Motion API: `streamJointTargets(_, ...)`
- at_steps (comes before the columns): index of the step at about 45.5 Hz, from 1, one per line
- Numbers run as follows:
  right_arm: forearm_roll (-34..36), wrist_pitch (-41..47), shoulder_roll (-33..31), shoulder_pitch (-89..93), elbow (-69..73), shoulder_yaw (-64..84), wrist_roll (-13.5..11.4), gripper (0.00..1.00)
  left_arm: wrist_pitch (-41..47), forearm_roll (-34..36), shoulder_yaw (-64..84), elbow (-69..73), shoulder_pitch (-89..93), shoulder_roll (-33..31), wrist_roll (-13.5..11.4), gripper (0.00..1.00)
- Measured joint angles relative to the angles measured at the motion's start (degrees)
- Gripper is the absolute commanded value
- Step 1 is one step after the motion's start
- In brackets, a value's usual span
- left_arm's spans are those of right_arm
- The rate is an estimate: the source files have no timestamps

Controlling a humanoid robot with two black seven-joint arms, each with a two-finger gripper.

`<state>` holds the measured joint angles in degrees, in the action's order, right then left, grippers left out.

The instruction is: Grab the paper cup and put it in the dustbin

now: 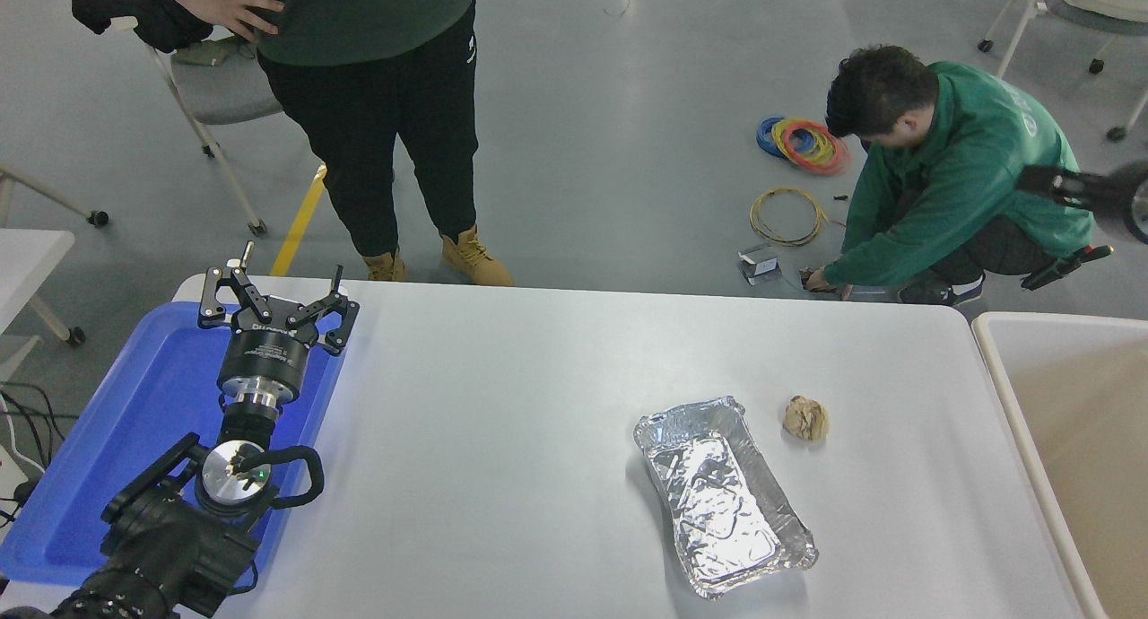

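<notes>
The paper cup is not in view anywhere. The dustbin (988, 350), with a white rounded rim and a beige inside, stands at the table's right end, and what shows of its inside is bare. My right gripper (1067, 188) is a blurred black shape at the right edge, high above the bin's far corner and in front of the crouching person. Its fingers are too blurred to read. My left gripper (273, 285) is parked open and empty over the blue tray (152, 404) at the lower left.
A silver foil tray (722, 498) and a crumpled brown paper ball (805, 418) lie on the white table (502, 404), right of the middle. One person stands at the far left edge. Another crouches on the floor at the far right, by coils of cable.
</notes>
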<state>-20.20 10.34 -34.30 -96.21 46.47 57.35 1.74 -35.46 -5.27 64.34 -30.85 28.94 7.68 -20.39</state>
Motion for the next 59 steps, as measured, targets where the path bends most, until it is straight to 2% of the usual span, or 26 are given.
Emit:
streamJointTargets(21, 0.0, 14.7, 7.4, -15.7, 13.1, 7.7, 0.0, 1.0, 0.0, 0.0, 0.0, 0.0, 0.0, 0.0, 0.0, 1.0)
streamJointTargets(43, -0.3, 29.7, 8.9, -22.0, 22.7, 9.6, 0.0, 1.0, 0.0, 0.0, 0.0, 0.0, 0.0, 0.1, 0.0, 1.0)
streamJointTargets(59, -0.1, 33.6, 9.1, -22.7, 26.6, 9.8, -0.1, 1.0, 0.0, 0.0, 0.0, 0.0, 0.0, 0.1, 0.0, 1.0)
